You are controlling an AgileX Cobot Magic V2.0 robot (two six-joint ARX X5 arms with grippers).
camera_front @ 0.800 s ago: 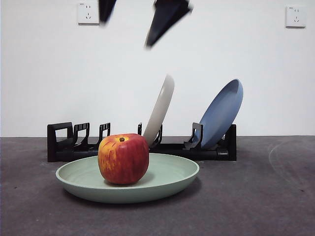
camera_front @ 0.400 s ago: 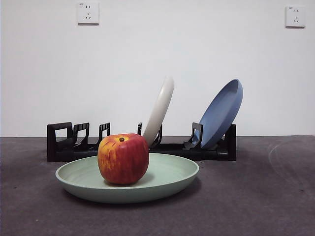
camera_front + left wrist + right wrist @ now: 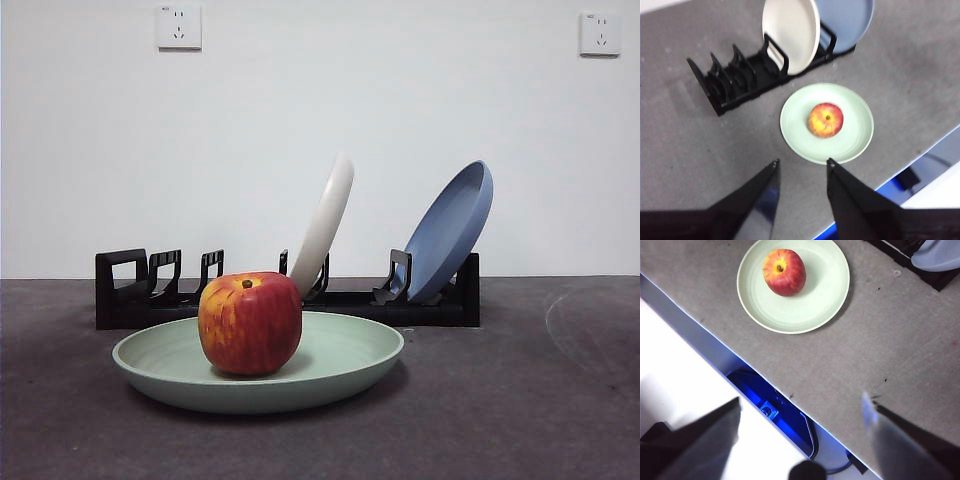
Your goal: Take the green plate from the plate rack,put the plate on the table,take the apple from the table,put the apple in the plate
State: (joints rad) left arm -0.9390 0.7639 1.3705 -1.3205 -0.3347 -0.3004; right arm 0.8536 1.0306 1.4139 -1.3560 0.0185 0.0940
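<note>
Left tool [image 3: 802, 162]: spread, empty, hanging high above the table [image 3: 685, 150], well apart from everything, near the table's front edge. Right tool [image 3: 800, 405]: spread wider still, empty, hanging high over the table's front edge, well apart from the plate. Neither tool visible in the front view.

Green plate [image 3: 340, 365] flat on the table, just in front of the plate rack [image 3: 130, 290], apart from it. Apple [image 3: 250, 322] upright in the plate, stem up, sitting left of the plate's centre in the front view, toward 9 o'clock; red with yellow-orange streaks near the stem.

Plate rack long, low, black, lying across the table behind the green plate, at 12 o'clock from it. Cream-white plate [image 3: 325, 225] standing in a slot near the rack's middle, leaning toward 1 o'clock. Blue plate [image 3: 450, 230] standing in a slot at the rack's right end, leaning the same way, more strongly. Slots at the rack's left end holding nothing.

Table dark grey, matte, slightly mottled. Faint curved mark [image 3: 590, 320] on the surface at far right. Plain white wall [image 3: 320, 120] behind, with two white power sockets [image 3: 179, 26] high up, at 11 and 1 o'clock. Blue object and white surface below the table's front edge in the wrist views.
</note>
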